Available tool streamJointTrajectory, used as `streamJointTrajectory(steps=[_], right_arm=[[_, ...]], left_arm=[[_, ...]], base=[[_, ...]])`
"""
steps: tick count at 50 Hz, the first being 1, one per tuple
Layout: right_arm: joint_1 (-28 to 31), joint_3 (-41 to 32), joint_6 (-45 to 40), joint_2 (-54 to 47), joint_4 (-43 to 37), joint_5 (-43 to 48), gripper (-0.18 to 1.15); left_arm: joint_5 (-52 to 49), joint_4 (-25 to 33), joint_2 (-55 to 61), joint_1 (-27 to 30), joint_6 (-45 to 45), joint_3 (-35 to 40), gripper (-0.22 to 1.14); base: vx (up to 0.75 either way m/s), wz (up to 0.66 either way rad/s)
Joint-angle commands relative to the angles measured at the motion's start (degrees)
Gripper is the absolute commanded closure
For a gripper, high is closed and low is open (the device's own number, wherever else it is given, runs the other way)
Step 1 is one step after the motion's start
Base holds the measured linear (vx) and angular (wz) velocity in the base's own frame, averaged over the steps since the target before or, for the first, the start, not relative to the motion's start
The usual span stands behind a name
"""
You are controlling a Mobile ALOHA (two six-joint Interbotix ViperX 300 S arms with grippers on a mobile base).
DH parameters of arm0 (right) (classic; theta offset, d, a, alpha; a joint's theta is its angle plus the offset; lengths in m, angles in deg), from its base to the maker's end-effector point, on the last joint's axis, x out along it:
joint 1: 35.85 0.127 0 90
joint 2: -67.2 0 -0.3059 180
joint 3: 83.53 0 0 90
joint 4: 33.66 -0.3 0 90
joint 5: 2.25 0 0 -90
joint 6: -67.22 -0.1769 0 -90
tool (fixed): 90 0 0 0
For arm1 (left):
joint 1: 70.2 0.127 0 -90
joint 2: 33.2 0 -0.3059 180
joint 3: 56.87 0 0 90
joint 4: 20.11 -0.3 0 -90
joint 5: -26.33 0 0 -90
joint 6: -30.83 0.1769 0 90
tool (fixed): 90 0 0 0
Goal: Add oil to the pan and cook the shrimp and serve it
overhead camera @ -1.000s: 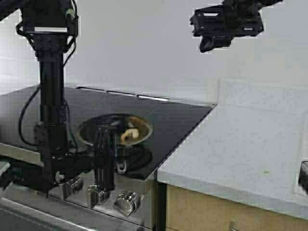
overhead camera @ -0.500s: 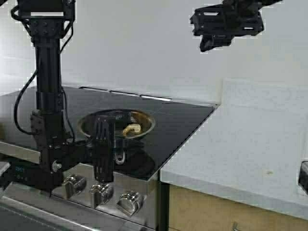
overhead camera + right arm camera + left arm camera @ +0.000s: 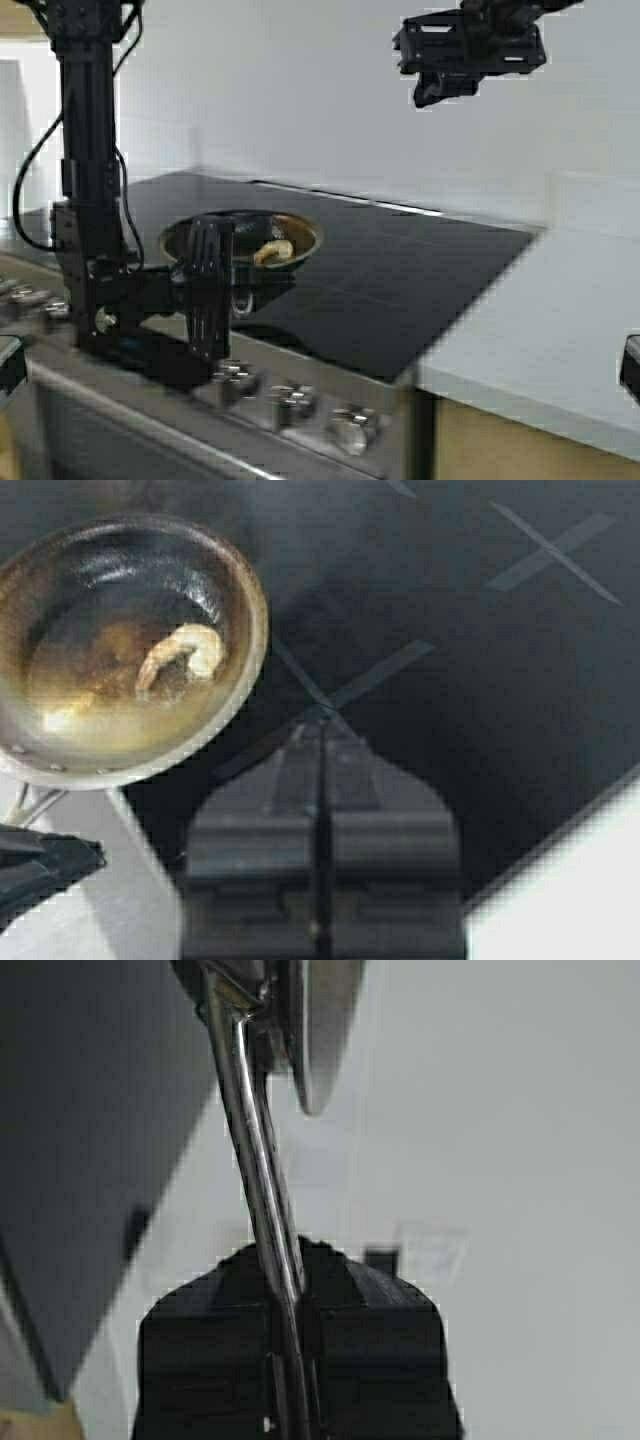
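Note:
The steel pan (image 3: 300, 240) is above the black cooktop, with its handle clamped in my left gripper (image 3: 212, 288). The left wrist view shows the thin metal handle (image 3: 255, 1180) running between the shut fingers (image 3: 380, 1330) up to the pan's edge (image 3: 320, 1030). One pale curled shrimp (image 3: 272, 252) lies on the pan's browned inside, and the right wrist view shows the shrimp (image 3: 180, 655) and the pan rim (image 3: 255, 630) from above. My right gripper (image 3: 432, 95) hangs high over the cooktop, shut and empty, as seen in its own wrist view (image 3: 320, 750). Some oil is in the pan.
The black glass cooktop (image 3: 400, 290) stretches to the right of the pan, with steel knobs (image 3: 290, 400) along the stove front. A pale grey counter (image 3: 560, 320) adjoins it on the right. A white wall runs behind.
The robot has moved: stove, knobs and counter have shifted right in the high view. The left gripper keeps hold of the pan handle. The right arm stays high.

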Motion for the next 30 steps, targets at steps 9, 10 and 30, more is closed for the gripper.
streamJointTrajectory(steps=[9, 10, 30], right_arm=[[1.1, -1.9, 0.0, 1.3, -0.1, -2.1, 0.92], [1.3, -1.8, 0.0, 1.4, -0.1, -2.1, 0.92], [1.9, -2.2, -0.2, 1.3, -0.3, -3.2, 0.92]], left_arm=[[1.3, 0.0, -6.8, 0.3, 1.5, -3.0, 0.88], [1.3, 0.0, -6.9, 0.3, 1.5, -3.3, 0.88], [1.3, 0.0, -7.1, 0.3, 2.7, -5.6, 0.88]], base=[[0.08, 0.5], [0.08, 0.56], [0.07, 0.49]])
